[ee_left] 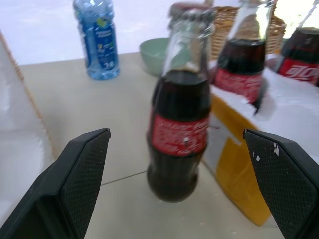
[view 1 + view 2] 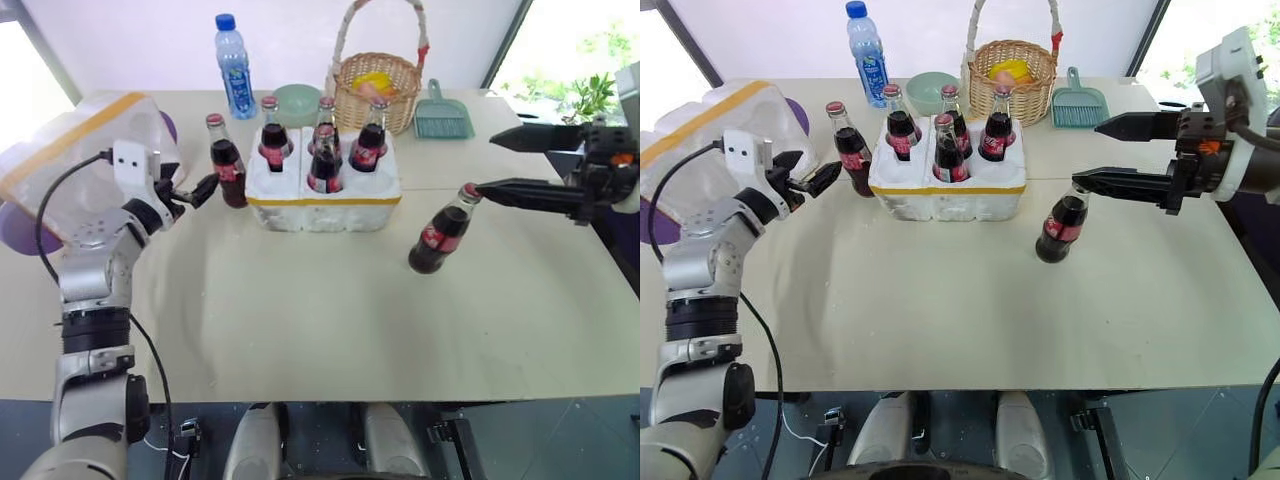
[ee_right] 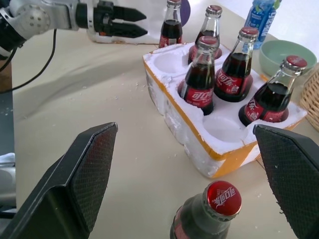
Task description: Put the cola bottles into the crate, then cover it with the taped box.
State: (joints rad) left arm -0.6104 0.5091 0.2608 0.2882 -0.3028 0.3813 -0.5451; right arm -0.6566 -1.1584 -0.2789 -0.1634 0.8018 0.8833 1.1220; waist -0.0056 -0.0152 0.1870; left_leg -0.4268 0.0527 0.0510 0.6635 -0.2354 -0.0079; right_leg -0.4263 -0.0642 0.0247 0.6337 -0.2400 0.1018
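Note:
The white foam crate (image 2: 322,196) with a yellow band holds several cola bottles (image 2: 324,158), and two of its holes (image 3: 224,129) are empty. Another cola bottle (image 2: 227,160) stands on the table just left of the crate. My left gripper (image 2: 207,189) is open beside it, and the left wrist view shows that bottle (image 1: 179,134) ahead between the fingers, untouched. A further bottle (image 2: 440,235) is right of the crate, upright, its red cap (image 3: 223,198) at the lower finger of my open right gripper (image 2: 492,165). The taped box (image 2: 80,150) lies at the far left.
Along the table's far side stand a blue-capped water bottle (image 2: 233,65), a green bowl (image 2: 297,103), a wicker basket (image 2: 375,85) and a green dustpan (image 2: 443,115). A purple object (image 2: 20,215) lies under the taped box.

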